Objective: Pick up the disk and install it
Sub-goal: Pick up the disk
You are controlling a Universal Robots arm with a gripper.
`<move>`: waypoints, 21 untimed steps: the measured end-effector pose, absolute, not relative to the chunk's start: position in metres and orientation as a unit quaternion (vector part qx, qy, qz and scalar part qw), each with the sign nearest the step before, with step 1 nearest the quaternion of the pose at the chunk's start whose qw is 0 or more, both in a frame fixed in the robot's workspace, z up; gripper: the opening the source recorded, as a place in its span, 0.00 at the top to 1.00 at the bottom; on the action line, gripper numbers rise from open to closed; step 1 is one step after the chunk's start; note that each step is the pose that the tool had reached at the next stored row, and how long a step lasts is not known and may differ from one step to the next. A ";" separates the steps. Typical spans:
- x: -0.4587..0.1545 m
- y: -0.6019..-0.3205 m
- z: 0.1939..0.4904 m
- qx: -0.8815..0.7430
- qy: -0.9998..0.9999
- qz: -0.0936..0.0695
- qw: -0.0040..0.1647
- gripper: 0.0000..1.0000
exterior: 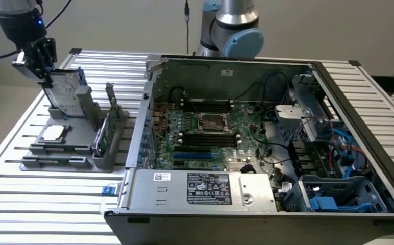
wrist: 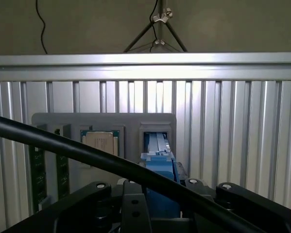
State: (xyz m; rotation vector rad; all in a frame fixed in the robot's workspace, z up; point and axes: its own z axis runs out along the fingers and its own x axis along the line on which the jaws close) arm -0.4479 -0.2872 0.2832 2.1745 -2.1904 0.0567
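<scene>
The disk (exterior: 64,92), silver-grey with a white label and a blue carrier, stands tilted on edge in the back slot of a grey holder (exterior: 68,155) at the exterior view's left. My gripper (exterior: 44,73) comes down on its upper end and is opening to let go of it. In the wrist view the disk's blue carrier (wrist: 160,167) runs edge-on from the holder's slot up between the black links of my gripper (wrist: 160,213).
The holder also carries a square silver processor chip (exterior: 52,132) (wrist: 100,141) and an upright green circuit card (exterior: 108,125). The open computer case (exterior: 251,66) lies to the exterior view's right, with a blue drive bay (exterior: 329,201) at its near corner. A black cable (wrist: 77,148) crosses the wrist view.
</scene>
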 end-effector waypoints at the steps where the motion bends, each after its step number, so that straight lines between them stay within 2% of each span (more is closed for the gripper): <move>1: -0.448 -0.287 0.283 0.704 -0.709 0.018 0.027 0.67; 21: -0.448 -0.287 0.282 0.704 -0.709 0.018 0.027 0.67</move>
